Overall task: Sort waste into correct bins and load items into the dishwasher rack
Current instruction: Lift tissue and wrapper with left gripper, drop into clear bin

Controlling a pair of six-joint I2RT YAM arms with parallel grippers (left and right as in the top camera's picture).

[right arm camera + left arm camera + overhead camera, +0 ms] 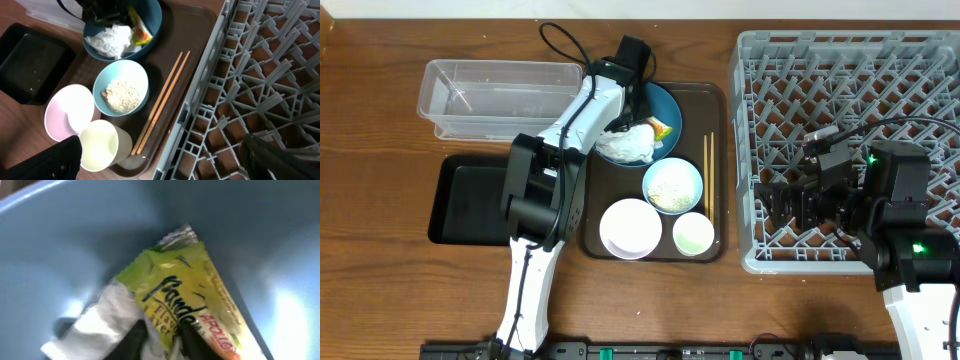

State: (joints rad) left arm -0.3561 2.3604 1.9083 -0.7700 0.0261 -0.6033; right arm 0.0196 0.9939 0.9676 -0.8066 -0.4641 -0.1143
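Plate rim hems left claw, grip unclear; right claw apart over rack edge.

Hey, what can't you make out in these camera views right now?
Left pincer grip: overhead, the left arm covers it; left wrist, fingertips cut off at the bottom edge.
Snack wrapper lettering: left wrist, blurred, partly behind the pincer.
Dishwasher rack, near-right part: overhead, under the right arm.

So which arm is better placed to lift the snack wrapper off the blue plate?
Left. The left end effector is down in the plate, at the wrapper. The right end effector hangs open over the rack, beyond the tray.
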